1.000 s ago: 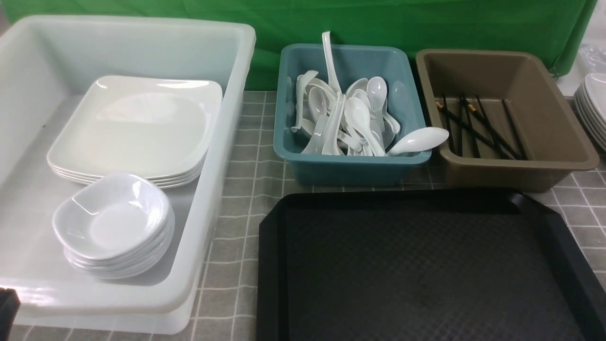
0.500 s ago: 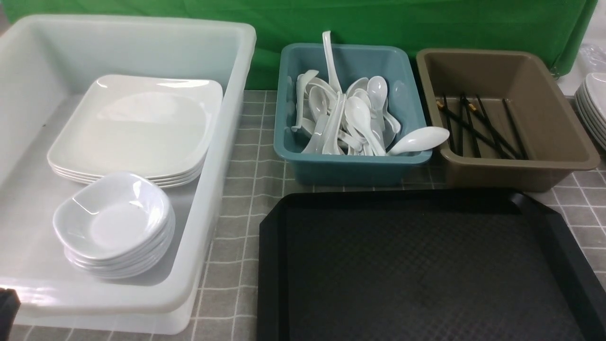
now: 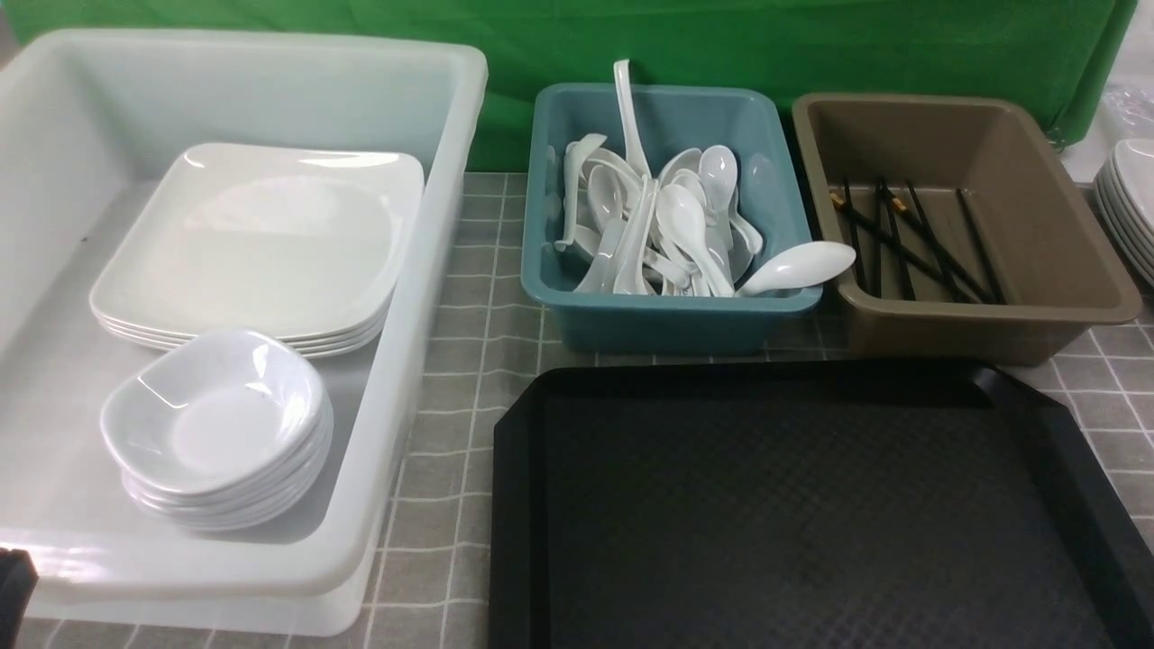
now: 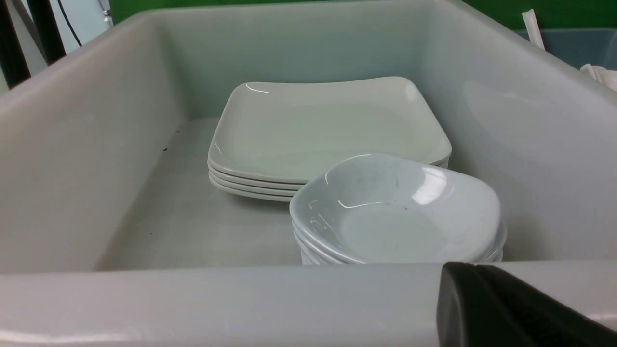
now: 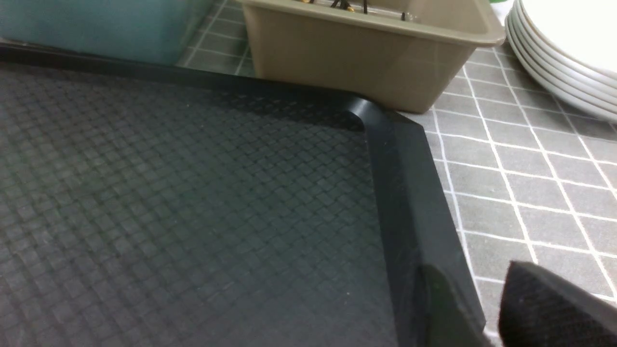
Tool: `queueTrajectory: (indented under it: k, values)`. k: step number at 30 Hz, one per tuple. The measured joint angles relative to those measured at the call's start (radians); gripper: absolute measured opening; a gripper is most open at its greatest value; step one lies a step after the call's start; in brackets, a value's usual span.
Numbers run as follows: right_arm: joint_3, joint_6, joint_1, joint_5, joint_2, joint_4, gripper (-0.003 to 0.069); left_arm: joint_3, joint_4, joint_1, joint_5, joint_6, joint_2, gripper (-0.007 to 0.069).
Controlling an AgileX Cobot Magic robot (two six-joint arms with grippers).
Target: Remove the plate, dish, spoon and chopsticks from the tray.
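mostly spoons [image 3: 685, 225] in teal tub [image 3: 667, 315], tray [image 3: 811, 505]

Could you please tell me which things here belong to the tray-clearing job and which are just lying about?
Job: tray; plates; dishes; spoons; chopsticks.
Lying about: spare plate stack; green cloth.

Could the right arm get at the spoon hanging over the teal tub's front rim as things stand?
Probably yes. The spoon juts over the teal tub's near right corner, nothing above it, and the tray between is bare. The right gripper sits low at the tray's right edge.
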Motion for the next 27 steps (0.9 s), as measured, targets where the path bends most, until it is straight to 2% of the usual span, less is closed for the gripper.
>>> queueTrajectory:
  k: [27]
  values:
    - [0.0,0.0,0.0,0.0,-0.001,0.0,0.0237,0.0,0.002,0.0,0.0,0.017,0.0,0.0002]
